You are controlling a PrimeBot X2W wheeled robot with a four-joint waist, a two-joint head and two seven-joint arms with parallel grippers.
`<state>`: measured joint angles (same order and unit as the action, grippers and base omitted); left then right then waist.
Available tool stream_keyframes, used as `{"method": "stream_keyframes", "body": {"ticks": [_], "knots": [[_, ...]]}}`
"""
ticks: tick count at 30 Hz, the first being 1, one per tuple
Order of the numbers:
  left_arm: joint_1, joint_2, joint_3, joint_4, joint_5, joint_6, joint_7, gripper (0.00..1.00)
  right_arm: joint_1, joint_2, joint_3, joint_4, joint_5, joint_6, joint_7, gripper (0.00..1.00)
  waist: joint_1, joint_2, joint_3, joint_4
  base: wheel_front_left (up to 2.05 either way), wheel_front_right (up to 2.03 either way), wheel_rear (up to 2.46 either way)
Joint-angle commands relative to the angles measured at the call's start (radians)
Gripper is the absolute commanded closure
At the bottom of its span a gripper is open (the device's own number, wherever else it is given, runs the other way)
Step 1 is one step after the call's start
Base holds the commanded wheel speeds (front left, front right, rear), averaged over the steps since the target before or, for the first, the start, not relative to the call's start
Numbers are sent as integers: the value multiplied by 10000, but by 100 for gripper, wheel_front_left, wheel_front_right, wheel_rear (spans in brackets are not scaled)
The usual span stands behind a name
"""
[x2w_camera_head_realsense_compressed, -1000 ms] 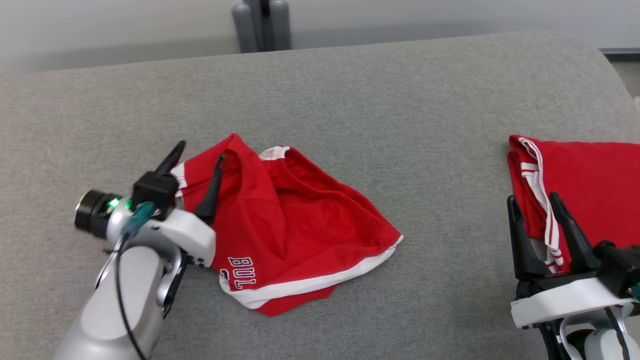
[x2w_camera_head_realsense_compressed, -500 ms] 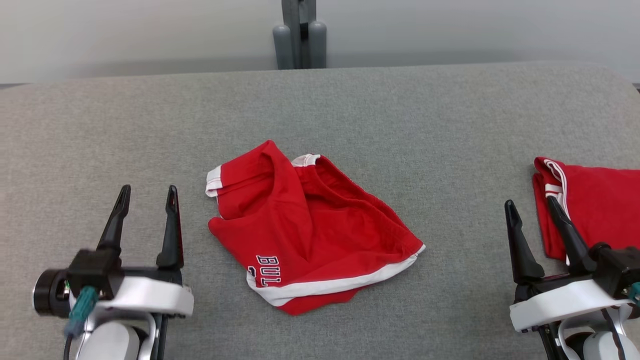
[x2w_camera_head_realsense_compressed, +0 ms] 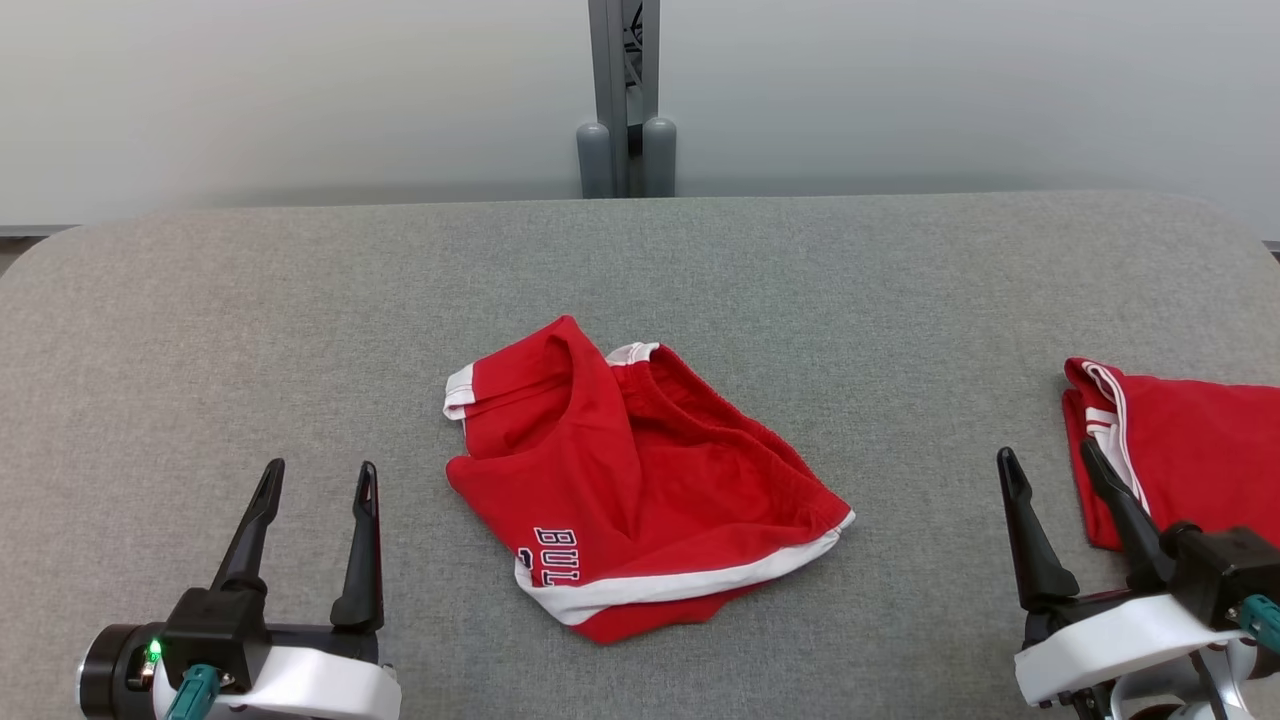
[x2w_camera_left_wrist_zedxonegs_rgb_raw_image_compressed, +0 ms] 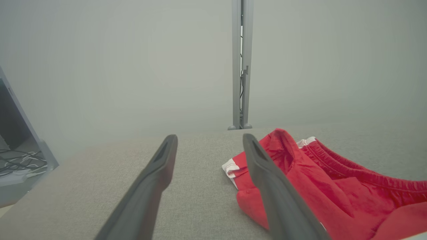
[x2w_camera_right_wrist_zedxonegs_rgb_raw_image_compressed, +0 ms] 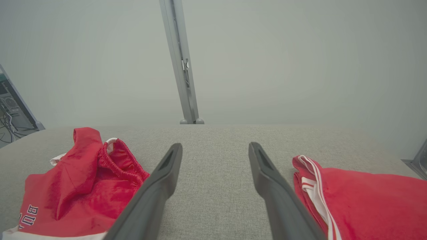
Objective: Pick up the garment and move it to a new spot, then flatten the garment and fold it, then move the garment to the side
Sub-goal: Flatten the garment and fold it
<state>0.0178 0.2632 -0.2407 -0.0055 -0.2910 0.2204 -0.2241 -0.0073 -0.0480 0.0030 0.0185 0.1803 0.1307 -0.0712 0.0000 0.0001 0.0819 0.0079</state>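
red white-trimmed shorts (x2w_camera_head_realsense_compressed: 640,480), grey surface (x2w_camera_head_realsense_compressed: 300,300)

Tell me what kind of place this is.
Probably a robot test lab rather than a home. A grey padded table holds red shorts. Behind it stand a bare pale wall and a metal post. Loose cables lie off to one side.

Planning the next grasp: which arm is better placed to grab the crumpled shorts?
Probably left: the open left gripper sits nearer the shorts; the right gripper is beside the other garment.
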Motion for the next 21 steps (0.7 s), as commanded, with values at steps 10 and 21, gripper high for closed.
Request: {"method": "stream_keyframes", "body": {"ticks": [10, 21], "knots": [[221, 138, -60, -305, 19, 162, 240, 0, 248, -54, -55, -195, 3, 2, 155, 0, 0, -1, -148, -50, 0, 0, 0], [-433, 206, -935, 726, -612, -1056, 1683, 0, 98, -52, 135, -263, -47, 2, 208, 0, 0, -1, 149, -293, 0, 0, 0]]}}
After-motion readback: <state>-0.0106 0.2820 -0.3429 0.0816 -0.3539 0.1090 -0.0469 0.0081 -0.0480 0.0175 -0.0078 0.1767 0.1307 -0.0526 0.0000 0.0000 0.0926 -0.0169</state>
